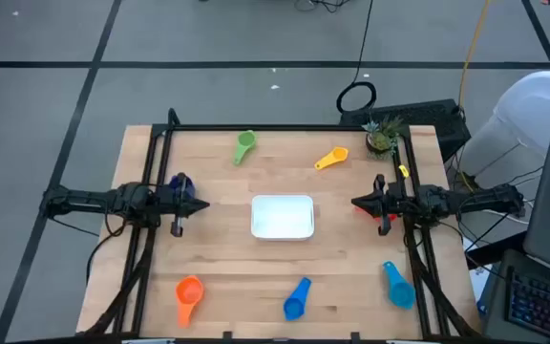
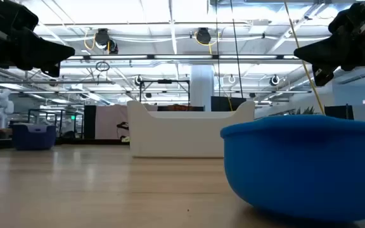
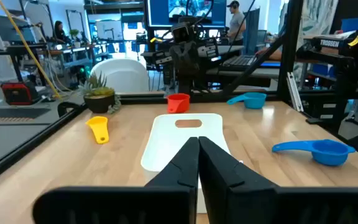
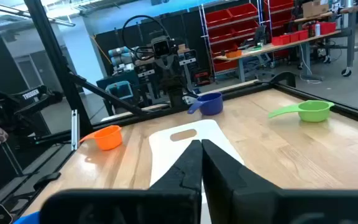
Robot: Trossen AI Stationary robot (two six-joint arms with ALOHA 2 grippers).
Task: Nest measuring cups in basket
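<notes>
My left end effector (image 1: 201,203) and right end effector (image 1: 356,202) hover pinched together, empty, facing across the basket (image 1: 282,216) between them. The green cup (image 1: 244,144) lies nearer my left one, ahead and aside, handle running roughly toward the basket.

The white basket (image 1: 283,216) is lying midway between the left gripper (image 1: 199,203) and right gripper (image 1: 356,202), both hovering with fingers pressed together, pointing at it
</notes>
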